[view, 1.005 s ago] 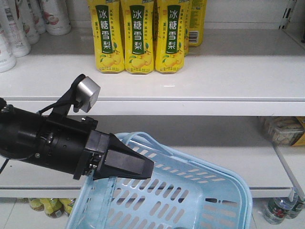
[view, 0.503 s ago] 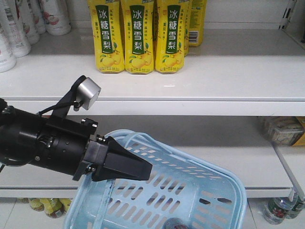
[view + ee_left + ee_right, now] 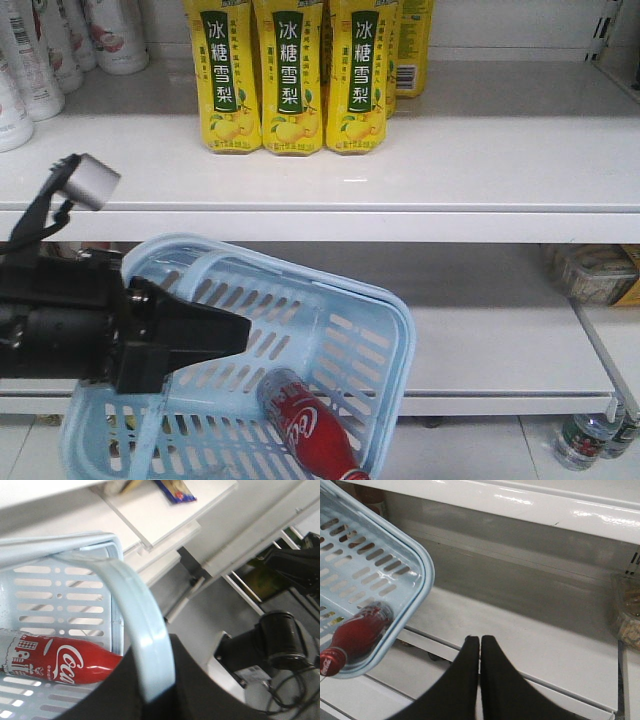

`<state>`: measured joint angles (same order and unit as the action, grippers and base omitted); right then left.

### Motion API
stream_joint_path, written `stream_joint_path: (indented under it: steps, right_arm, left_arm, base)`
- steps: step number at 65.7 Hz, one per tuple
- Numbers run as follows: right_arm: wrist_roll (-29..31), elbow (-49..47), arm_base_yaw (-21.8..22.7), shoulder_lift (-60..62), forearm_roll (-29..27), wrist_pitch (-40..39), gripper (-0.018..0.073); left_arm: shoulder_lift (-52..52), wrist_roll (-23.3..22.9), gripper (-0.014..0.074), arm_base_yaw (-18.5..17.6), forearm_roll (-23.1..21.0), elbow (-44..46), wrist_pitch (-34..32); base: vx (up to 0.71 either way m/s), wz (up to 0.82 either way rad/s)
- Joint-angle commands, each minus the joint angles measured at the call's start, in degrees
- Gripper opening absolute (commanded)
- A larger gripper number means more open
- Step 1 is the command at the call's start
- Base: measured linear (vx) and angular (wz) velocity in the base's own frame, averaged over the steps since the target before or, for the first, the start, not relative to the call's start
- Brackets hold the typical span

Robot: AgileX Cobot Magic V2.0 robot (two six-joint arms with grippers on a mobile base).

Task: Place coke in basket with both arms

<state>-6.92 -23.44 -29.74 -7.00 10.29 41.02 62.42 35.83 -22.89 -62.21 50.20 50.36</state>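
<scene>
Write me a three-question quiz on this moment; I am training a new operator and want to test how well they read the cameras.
1. True or false: the coke stands upright inside the basket.
2. Pick one: what is the left gripper closed on? A) the basket's handle; B) the coke; C) nothing.
3. Fill the gap: in the right wrist view, the right gripper is ___ and holds nothing.

Key
1. False: it lies on its side on the basket's floor.
2. A: the handle runs between the gripper's two halves.
3. Shut: its two tips meet, above the lower shelf and beside the basket.
</scene>
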Motion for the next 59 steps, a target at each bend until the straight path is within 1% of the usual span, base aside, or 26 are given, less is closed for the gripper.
stream_joint_path:
  steps: [1,7,9,14,20,27,31,33,36,40,46,52,59]
  right_arm:
    - [-0.1,-1.5,0.1,-0.7,0.7,-3.8,-0.0004]
    - [-0.1,-1.5,0.1,-0.7,0.7,-3.8,-0.0004]
    - [-0.1,-1.5,0.1,-0.7,0.7,-3.8,-0.0004]
    - [-0.1,-1.5,0.1,-0.7,0.7,-3.8,-0.0004]
    - [-0.1,-1.5,0.1,-0.7,0.7,-3.8,-0.0004]
    - [-0.1,-1.5,0.1,-0.7,0.7,-3.8,-0.0004]
    - [-0.1,-1.5,0.1,-0.7,0.7,-3.8,-0.0004]
    - [-0.1,-1.5,0.1,-0.7,0.7,-3.8,-0.0004]
    - [-0.1,-1.5,0.1,-0.7,0.7,-3.8,-0.0004]
    - [-0.1,-1.5,0.1,-0.7,0.7,-3.8,-0.0004]
    - [-0.1,-1.5,0.1,-0.7,0.7,-3.8,-0.0004]
    - [-0.1,-1.5,0.1,-0.7,0.7,-3.8,-0.0004]
    - [-0.1,-1.5,0.1,-0.7,0.7,-3.8,-0.0004]
  left_arm:
    - [-6.0,0.0,-0.0006,0.0,-3.9,-0.3,-4.9]
    - [-9.7,-0.3,-0.0006,0.0,-1.9,-3.0,-7.6]
    - [-11.2,-1.3,-0.0006,0.0,-0.9,-3.9,-8.5]
    - [-14.1,-4.9,-0.0006,0.0,3.6,-6.2,-10.9]
    - [-17.9,-11.7,-0.0006,0.0,10.0,-8.6,-13.1]
    - [-22.0,-20.8,-0.0006,0.0,18.0,-11.1,-16.1]
    - [-24.1,-25.5,-0.0006,0.0,21.2,-12.6,-18.2]
    - [-25.3,-27.0,-0.0006,0.0,22.5,-13.5,-19.5]
    - [-27.3,-27.9,-0.0006,0.0,23.6,-14.9,-21.4]
    - [-29.8,-27.9,-0.0006,0.0,24.7,-16.9,-24.3]
    - [-33.7,-28.0,-0.0006,0.0,27.6,-20.3,-28.1]
    - [-37.4,-28.1,-0.0006,0.0,29.6,-24.1,-30.9]
    - [-40.7,-28.2,-0.0006,0.0,33.8,-28.7,-33.8]
  base:
    - [0.0,0.0]
    - [0.0,0.0]
    - [0.0,0.0]
    - [0.0,0.0]
    - [0.0,0.0]
    - [0.0,0.0]
    - [0.0,0.0]
    - [0.0,0.0]
    - [0.0,0.0]
    - [0.0,0.0]
    - [0.0,0.0]
    - [0.0,0.0]
    - [0.0,0.0]
